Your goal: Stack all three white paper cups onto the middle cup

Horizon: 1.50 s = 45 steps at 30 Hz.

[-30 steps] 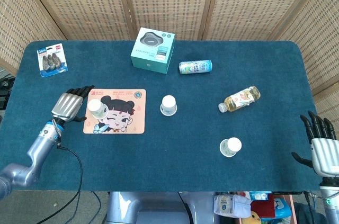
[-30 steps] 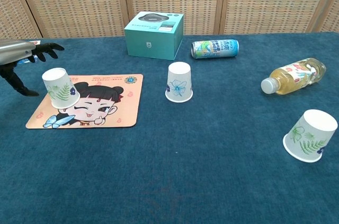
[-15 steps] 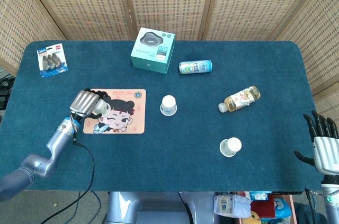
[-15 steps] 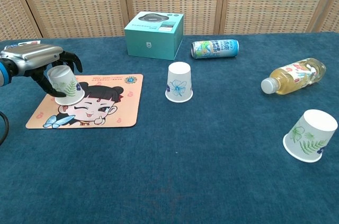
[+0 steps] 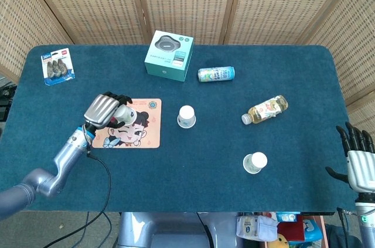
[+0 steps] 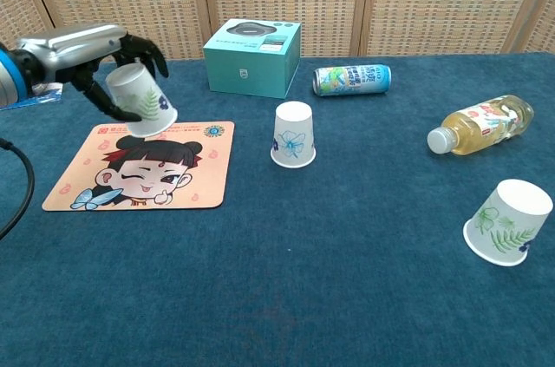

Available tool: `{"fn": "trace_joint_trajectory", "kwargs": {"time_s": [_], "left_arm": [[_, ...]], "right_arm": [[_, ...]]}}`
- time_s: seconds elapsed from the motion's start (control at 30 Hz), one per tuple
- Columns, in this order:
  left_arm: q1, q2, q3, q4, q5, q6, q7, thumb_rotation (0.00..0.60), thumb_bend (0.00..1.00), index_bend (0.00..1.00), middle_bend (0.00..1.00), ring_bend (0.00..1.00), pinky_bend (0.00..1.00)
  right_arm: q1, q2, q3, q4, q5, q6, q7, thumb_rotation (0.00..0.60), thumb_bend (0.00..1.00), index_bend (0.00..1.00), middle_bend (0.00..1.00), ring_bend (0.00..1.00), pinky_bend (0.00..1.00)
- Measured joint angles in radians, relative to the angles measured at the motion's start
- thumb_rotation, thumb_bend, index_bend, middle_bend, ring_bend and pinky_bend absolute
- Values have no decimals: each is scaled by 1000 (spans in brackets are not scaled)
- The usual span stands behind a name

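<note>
My left hand (image 6: 91, 59) (image 5: 104, 109) holds a white paper cup with a green leaf print (image 6: 141, 101) (image 5: 126, 116) upside down, lifted above the cartoon mat (image 6: 139, 166). The middle cup (image 6: 294, 134) (image 5: 186, 116), with a blue flower print, stands upside down on the blue table, right of the mat. A third cup (image 6: 508, 222) (image 5: 255, 162) stands upside down at the near right. My right hand (image 5: 357, 160) hangs off the table's right edge with its fingers spread, holding nothing; the chest view does not show it.
A teal box (image 6: 252, 57) stands at the back. A drink can (image 6: 351, 80) lies on its side right of it. A yellow bottle (image 6: 476, 129) lies at the right. A blister pack (image 5: 57, 67) sits at the far left. A cable (image 5: 101, 172) trails from my left arm.
My left hand closed around the leaf-print cup on the mat, then lifted it and carried it to the right, toward the middle cup. The right hand barely shifted.
</note>
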State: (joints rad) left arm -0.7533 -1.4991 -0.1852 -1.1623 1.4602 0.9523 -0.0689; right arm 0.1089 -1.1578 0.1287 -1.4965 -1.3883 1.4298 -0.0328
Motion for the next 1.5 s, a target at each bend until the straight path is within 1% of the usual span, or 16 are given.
{"fn": "trace_joint_trajectory", "kwargs": {"time_s": [0.1, 0.17, 0.3, 0.37, 0.43, 0.57, 0.77, 1.07, 1.3, 1.4, 1.43, 1.47, 1.5], "left_arm": [[-58, 15, -46, -95, -5, -13, 60, 600, 212, 331, 420, 431, 336], [-109, 13, -84, -133, -36, -45, 127, 600, 215, 331, 420, 430, 336], [-197, -10, -141, -163, -145, -114, 253, 600, 232, 331, 420, 430, 336], [-244, -37, -162, -161, -206, -146, 305, 600, 232, 331, 420, 431, 336], [-277, -64, -171, -150, -250, -173, 339, 600, 233, 331, 420, 431, 336], [-322, -105, -170, -118, -319, -218, 378, 600, 232, 331, 420, 431, 336], [-344, -131, -147, -82, -367, -214, 420, 600, 232, 331, 420, 431, 336], [-365, -166, -134, -37, -372, -207, 404, 600, 232, 331, 420, 430, 336], [-386, -203, -125, 19, -376, -226, 389, 600, 232, 331, 412, 427, 336], [-396, -220, -120, 40, -379, -232, 389, 600, 233, 331, 352, 365, 336], [-399, -226, -119, 45, -381, -235, 386, 600, 232, 330, 307, 310, 335], [-403, -232, -119, 51, -383, -238, 382, 600, 233, 302, 227, 217, 315], [-405, -236, -118, 56, -383, -239, 380, 600, 233, 261, 162, 148, 289]], "right_arm": [[3, 0, 4, 1, 13, -7, -3, 600, 0, 45, 0, 0, 0], [4, 1, 9, 3, 22, -11, -1, 600, 0, 45, 0, 0, 0], [5, 3, 13, 17, 41, -24, 9, 600, 0, 45, 0, 0, 0], [6, 3, 14, 24, 49, -32, 16, 600, 0, 45, 0, 0, 0], [5, 2, 16, 34, 59, -39, 25, 600, 0, 45, 0, 0, 0], [2, 4, 22, 46, 72, -40, 39, 600, 0, 45, 0, 0, 0], [-1, 3, 25, 54, 81, -39, 36, 600, 0, 45, 0, 0, 0], [3, 0, 24, 54, 84, -48, 26, 600, 0, 45, 0, 0, 0], [4, 0, 24, 55, 88, -52, 25, 600, 0, 45, 0, 0, 0], [3, 1, 26, 57, 91, -52, 29, 600, 0, 45, 0, 0, 0], [3, 2, 27, 57, 91, -52, 31, 600, 0, 45, 0, 0, 0], [3, 3, 27, 57, 92, -53, 33, 600, 0, 45, 0, 0, 0], [3, 3, 27, 57, 92, -53, 35, 600, 0, 45, 0, 0, 0]]}}
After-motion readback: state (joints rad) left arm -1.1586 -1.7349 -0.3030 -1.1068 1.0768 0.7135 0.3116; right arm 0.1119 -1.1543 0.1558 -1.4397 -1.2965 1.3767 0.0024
